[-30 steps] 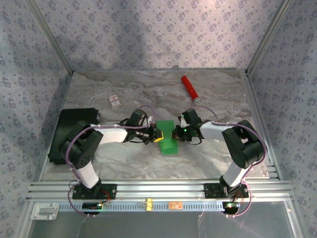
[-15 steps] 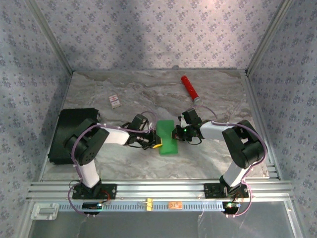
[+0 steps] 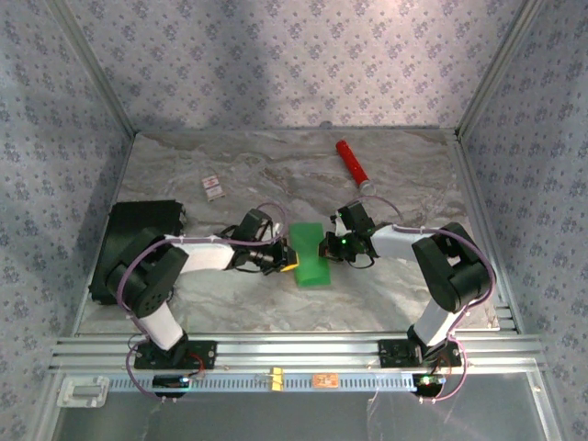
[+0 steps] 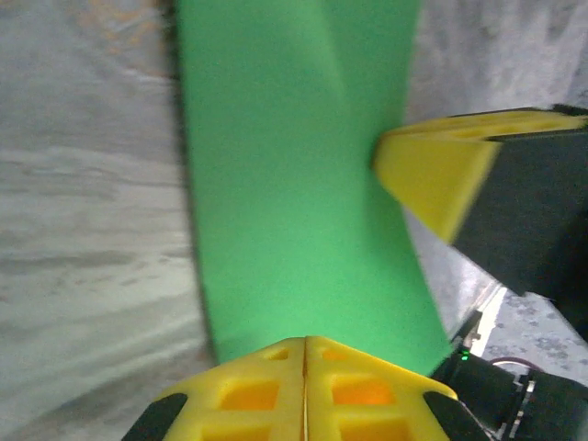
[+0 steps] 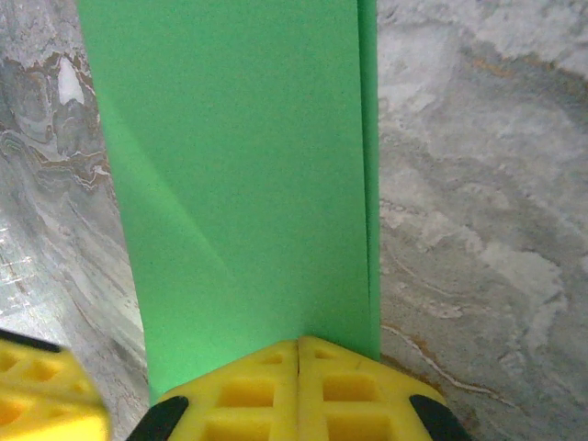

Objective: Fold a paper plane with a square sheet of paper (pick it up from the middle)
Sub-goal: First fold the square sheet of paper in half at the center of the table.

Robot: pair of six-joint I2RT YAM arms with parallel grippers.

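Note:
The square sheet of paper point(image 3: 310, 254) lies on the marble table as a bright green strip, folded in half. Its doubled edges show along the right side in the right wrist view point(image 5: 239, 165). My left gripper point(image 3: 290, 262) is shut, and its yellow tips point(image 4: 305, 342) sit at the paper's point(image 4: 294, 165) left edge near its front end. My right gripper point(image 3: 324, 246) is shut too, and its tips point(image 5: 299, 342) rest on the opposite edge. The paper runs under both tips; I cannot tell if either pinches it. No paper plane shape shows.
A red cylinder point(image 3: 352, 163) lies at the back right. A small card point(image 3: 213, 187) lies at the back left. A black flat box point(image 3: 133, 225) sits by the left wall, partly under my left arm. An aluminium rail point(image 3: 294, 349) bounds the near edge.
My left gripper slid along the paper's left edge toward the near end, staying shut. The right gripper and the paper have not moved.

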